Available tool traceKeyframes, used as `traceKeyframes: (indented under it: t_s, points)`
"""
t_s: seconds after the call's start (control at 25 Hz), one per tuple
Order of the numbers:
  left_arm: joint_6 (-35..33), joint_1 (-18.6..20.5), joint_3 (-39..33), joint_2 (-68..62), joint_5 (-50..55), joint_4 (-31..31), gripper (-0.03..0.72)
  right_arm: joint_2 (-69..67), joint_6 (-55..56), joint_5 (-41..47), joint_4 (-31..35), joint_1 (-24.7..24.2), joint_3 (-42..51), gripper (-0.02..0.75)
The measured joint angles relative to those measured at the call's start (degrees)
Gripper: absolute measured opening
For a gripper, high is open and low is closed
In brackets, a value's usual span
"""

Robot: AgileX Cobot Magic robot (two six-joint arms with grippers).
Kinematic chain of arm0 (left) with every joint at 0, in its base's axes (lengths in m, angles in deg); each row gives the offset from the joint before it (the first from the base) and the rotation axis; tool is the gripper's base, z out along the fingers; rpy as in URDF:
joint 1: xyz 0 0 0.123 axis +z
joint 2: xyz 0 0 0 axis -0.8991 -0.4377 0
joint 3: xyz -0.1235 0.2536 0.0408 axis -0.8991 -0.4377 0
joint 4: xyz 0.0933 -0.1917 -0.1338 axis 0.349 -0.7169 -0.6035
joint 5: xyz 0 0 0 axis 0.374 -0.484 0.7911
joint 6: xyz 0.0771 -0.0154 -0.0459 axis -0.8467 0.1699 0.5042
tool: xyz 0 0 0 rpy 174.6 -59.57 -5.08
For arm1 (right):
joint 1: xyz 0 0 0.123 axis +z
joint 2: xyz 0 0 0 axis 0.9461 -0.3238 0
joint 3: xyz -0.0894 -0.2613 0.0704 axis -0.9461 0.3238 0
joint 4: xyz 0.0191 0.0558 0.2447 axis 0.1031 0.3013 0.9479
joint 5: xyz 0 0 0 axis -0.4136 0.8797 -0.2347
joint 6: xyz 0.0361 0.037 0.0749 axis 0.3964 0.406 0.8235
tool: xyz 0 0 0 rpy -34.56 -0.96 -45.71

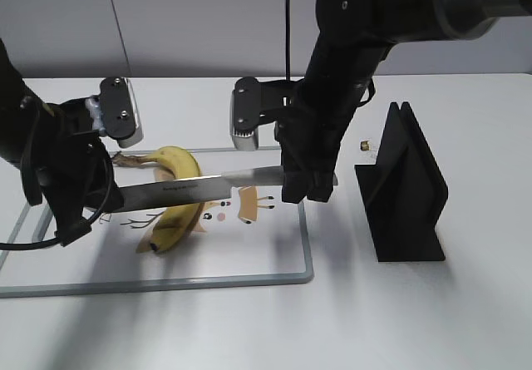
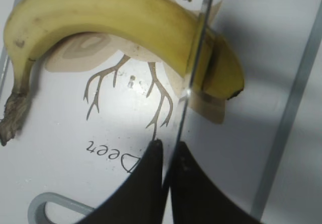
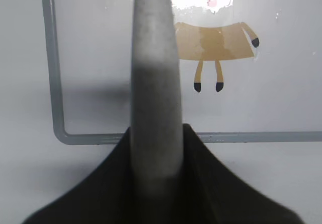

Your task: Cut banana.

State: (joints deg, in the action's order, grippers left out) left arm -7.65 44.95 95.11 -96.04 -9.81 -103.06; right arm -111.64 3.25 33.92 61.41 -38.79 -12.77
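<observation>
On the left part of the tabletop lay a board carrying the banana. Right gripper clamped the knife handle; left gripper pinched the blade tip, with the blade over the banana.

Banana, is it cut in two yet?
Not yet. Done: the right gripper holds the knife by its handle. Happening now: the blade comes down towards the banana near its black tip, with the left gripper pinching the blade's end. Left: slicing through.
</observation>
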Motion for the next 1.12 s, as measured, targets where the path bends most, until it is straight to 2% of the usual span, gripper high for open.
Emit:
traceKeyframes:
  t_s: [1.12]
  points:
    - [-0.4, 0.0, -0.1, -3.1, -2.1, -0.7, 0.011, -0.9, 0.2, -5.2, -0.3, 0.0, 3.1, 0.166]
